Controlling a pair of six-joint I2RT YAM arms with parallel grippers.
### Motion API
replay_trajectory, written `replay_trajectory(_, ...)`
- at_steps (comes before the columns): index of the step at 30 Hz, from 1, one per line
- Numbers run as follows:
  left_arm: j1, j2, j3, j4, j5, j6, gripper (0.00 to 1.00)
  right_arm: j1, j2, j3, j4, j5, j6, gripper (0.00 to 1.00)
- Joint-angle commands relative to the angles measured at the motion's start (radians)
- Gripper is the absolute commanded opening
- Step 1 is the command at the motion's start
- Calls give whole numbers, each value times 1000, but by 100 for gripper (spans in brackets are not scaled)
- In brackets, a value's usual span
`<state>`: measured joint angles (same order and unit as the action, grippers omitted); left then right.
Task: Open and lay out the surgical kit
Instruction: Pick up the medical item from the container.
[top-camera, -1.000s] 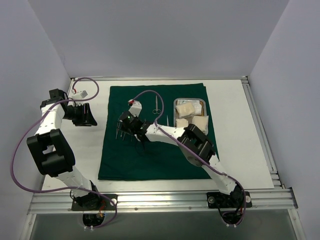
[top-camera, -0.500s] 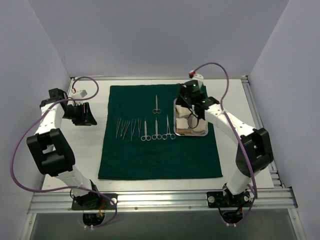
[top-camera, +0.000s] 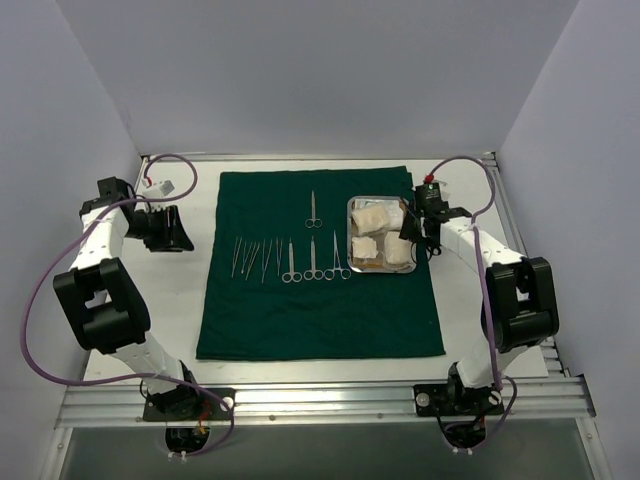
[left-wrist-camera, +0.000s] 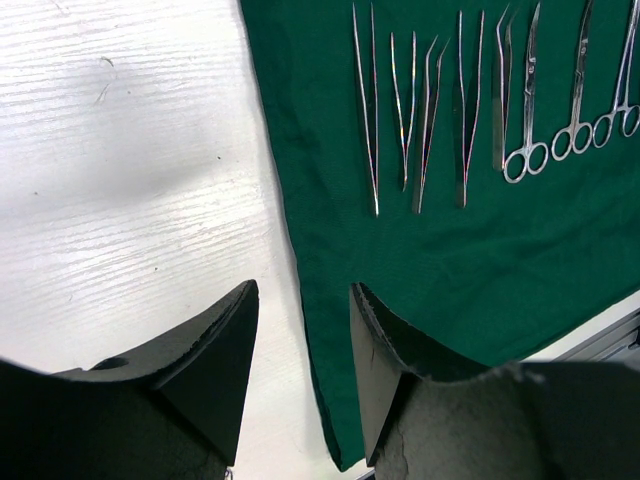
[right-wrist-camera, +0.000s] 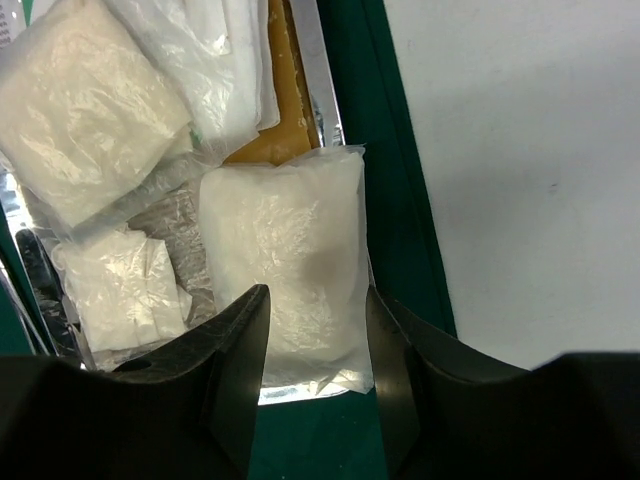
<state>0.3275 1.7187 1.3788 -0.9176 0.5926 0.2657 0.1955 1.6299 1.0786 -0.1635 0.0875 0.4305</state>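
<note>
The surgical kit's dark green cloth (top-camera: 320, 300) lies spread flat. Slim forceps (top-camera: 250, 256) and scissors (top-camera: 312, 262) lie in a row across its middle, and one pair of scissors (top-camera: 313, 208) lies farther back. The steel tray (top-camera: 349, 225) sits at the back right with gauze packets in it. My right gripper (top-camera: 412, 232) hangs open at the tray's right edge; in the right wrist view its gripper (right-wrist-camera: 317, 330) stands over a clear gauze packet (right-wrist-camera: 290, 240). My left gripper (top-camera: 175, 228) is open left of the cloth, its gripper (left-wrist-camera: 303, 330) above the cloth's edge (left-wrist-camera: 320, 400), holding nothing.
White tabletop (top-camera: 480, 300) surrounds the cloth. Aluminium rails (top-camera: 520, 250) run along the right and near edges. Grey walls close in on three sides. A purple cable with a white tag (top-camera: 165, 187) loops by the left arm.
My right arm has swung from the forceps at the cloth's middle left over to the tray's right side, and its jaws have widened. The left arm has not moved.
</note>
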Motion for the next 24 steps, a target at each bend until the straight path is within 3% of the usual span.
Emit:
replay_trajectory(1, -5, -45, 46, -6, -4, -2, 50, -5, 47, 10, -1, -25, -41, 40)
replay_trajectory(24, -5, -16, 57, -3, 3, 0, 50, -5, 140, -2, 32, -54, -59, 38)
